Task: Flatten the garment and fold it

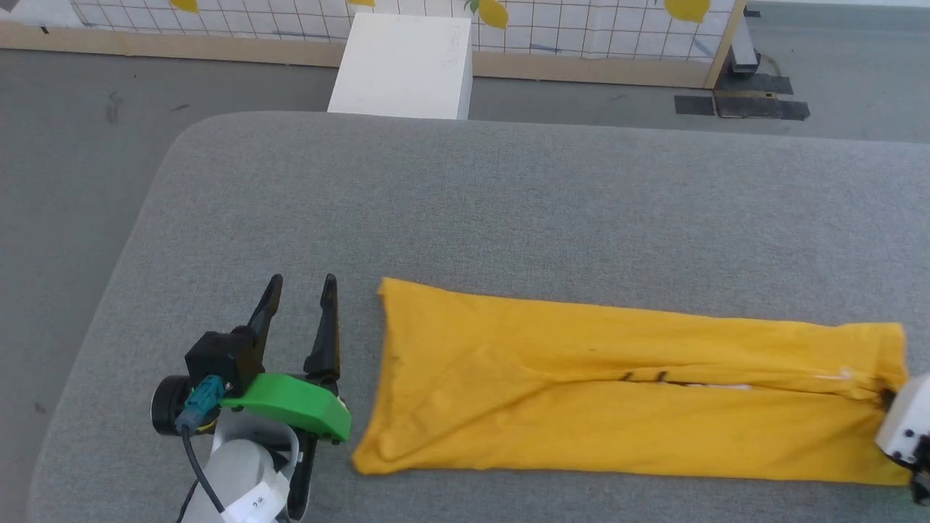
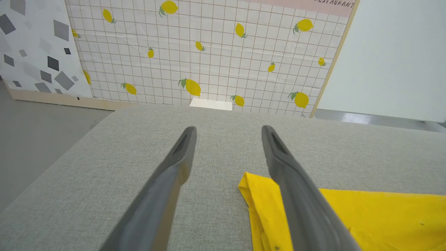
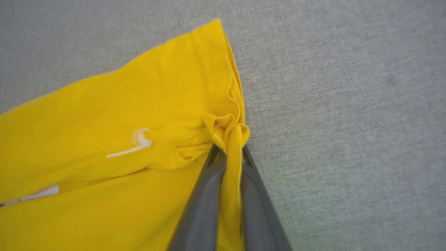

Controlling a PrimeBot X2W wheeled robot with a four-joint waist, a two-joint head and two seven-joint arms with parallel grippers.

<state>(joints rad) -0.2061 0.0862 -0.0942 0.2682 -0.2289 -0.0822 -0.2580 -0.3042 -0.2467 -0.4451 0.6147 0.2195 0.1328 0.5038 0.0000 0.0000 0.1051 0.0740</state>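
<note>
The garment (image 1: pixel 581 392) is a bright yellow shirt lying folded into a long band across the grey table, with a seam running along its middle where a sliver of white print shows. My left gripper (image 1: pixel 299 289) stands open just left of the band's left end, fingers pointing away from me and nothing between them; in the left wrist view the garment (image 2: pixel 366 219) lies under and to the right of my right-hand finger (image 2: pixel 299 202). At the band's right end my right gripper (image 3: pixel 228 150) is shut on a bunched fold of the garment (image 3: pixel 104 146).
The grey padded table (image 1: pixel 465 203) has a rounded far-left corner, with floor beyond its left and far edges. A white box (image 1: pixel 403 65) stands on the floor behind the table, before a tiled wall panel (image 2: pixel 209 52) printed with lemons.
</note>
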